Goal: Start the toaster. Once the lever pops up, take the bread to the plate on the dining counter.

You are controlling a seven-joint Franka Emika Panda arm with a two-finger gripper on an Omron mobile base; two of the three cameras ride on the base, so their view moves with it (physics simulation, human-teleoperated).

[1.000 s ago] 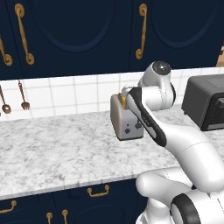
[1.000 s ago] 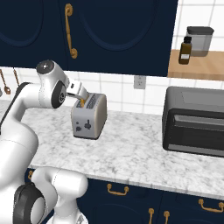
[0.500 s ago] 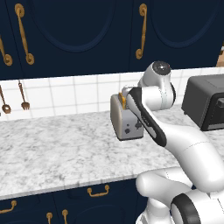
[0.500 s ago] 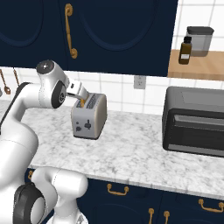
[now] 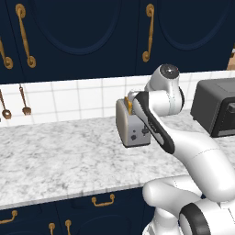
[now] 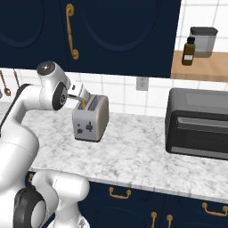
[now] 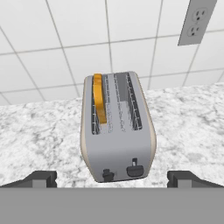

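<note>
The beige-grey toaster stands on the marbled counter near the tiled wall. The bread stands on edge in one slot, its golden crust poking out of the top. On the narrow face, the lever is a dark tab beside a round knob. My gripper hovers just above the toaster's top, open, its fingertips spread wider than the toaster and holding nothing. The plate and the dining counter are out of view.
A black toaster oven sits on the counter to the toaster's right. Behind are a wall outlet, hanging utensils and, on a wooden shelf, a bottle. Navy cabinets hang overhead.
</note>
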